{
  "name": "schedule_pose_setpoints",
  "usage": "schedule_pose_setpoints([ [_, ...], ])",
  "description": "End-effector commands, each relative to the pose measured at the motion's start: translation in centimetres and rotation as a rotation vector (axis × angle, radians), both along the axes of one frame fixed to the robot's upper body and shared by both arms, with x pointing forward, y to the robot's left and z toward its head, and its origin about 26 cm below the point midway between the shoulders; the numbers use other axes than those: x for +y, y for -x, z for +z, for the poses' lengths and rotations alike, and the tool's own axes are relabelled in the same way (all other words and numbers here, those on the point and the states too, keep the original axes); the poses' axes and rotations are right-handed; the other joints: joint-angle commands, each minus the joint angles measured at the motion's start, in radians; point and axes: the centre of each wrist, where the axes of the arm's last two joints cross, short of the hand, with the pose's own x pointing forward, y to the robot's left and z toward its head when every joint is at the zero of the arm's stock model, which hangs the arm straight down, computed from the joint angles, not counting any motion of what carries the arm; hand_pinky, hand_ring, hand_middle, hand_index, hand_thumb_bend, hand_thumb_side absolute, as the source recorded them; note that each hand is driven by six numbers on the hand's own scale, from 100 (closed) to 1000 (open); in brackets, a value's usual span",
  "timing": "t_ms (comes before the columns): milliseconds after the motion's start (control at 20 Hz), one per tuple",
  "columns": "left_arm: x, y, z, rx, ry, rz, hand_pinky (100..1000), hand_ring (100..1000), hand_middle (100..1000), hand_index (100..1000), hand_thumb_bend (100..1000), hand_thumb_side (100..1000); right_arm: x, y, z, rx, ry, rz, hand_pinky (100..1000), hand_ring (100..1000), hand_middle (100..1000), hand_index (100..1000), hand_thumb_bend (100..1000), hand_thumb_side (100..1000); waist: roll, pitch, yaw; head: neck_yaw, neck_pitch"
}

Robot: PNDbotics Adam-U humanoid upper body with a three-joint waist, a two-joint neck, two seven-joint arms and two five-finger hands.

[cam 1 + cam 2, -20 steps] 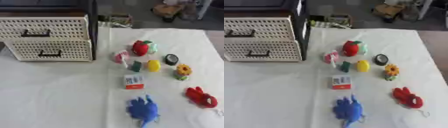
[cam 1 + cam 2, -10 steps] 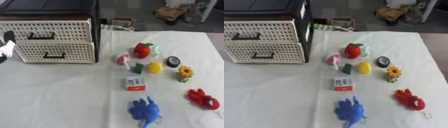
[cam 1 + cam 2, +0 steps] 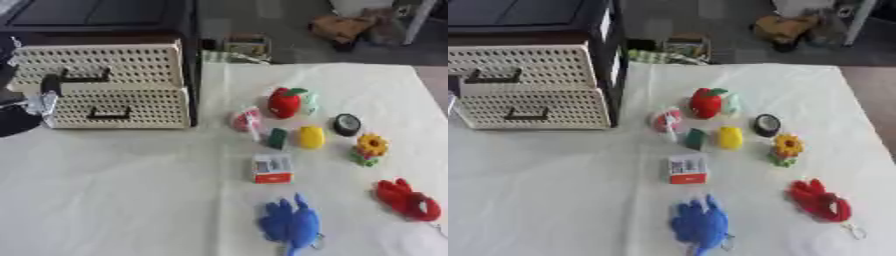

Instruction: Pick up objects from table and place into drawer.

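Note:
A black drawer unit (image 3: 114, 85) with two cream perforated, dark-handled drawers stands at the back left of the white table (image 3: 131, 200). My left hand (image 3: 37, 102), black and silver, comes in from the left edge beside the unit, close to the left end of the upper handle (image 3: 77, 77). Spread over the right half are a red apple toy (image 3: 284, 102), a pink-red piece (image 3: 247, 120), a green block (image 3: 278, 137), a yellow piece (image 3: 311, 136), a black round thing (image 3: 346, 124), a flower toy (image 3: 371, 149), a small white-and-red box (image 3: 272, 168), a blue plush (image 3: 289, 225) and a red plush (image 3: 407, 200).
A black cabinet (image 3: 105, 15) forms the body of the drawer unit. Beyond the table's far edge lie bags and clutter (image 3: 350, 27) on the floor. The table's right edge runs close to the red plush.
The whole picture has shifted as the camera moved. My left hand has come in from the left edge and now sits by the drawer unit's front.

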Motion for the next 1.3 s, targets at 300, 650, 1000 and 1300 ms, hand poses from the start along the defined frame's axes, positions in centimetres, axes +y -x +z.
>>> schedule_pose_setpoints([
  [300, -0.4, -1.2, 1.5, 0.168, 0.029, 0.077, 100, 100, 100, 894, 105, 408, 0.2, 0.4, 1.4, -0.029, 0.044, 0.009, 829, 880, 891, 914, 100, 1000, 0.009, -0.012, -0.004, 0.03, -0.019],
  [650, -0.3, -2.6, 2.5, 0.245, 0.055, 0.119, 100, 100, 100, 899, 105, 408, 0.0, 0.5, 1.4, -0.031, 0.038, 0.0, 826, 878, 886, 903, 100, 1000, 0.013, -0.005, -0.006, 0.065, -0.019],
  [1000, 0.2, -3.7, 3.6, 0.278, 0.038, 0.126, 100, 100, 100, 886, 105, 408, 0.1, 0.5, 1.4, -0.035, 0.032, 0.002, 823, 876, 881, 897, 100, 1000, 0.015, 0.005, -0.002, 0.067, -0.028],
  [1300, 0.9, -5.5, 4.3, 0.319, 0.035, 0.142, 100, 100, 100, 871, 105, 408, 0.1, 0.5, 1.5, -0.04, 0.035, 0.008, 824, 876, 878, 893, 100, 1000, 0.015, 0.012, -0.004, 0.059, -0.035],
])
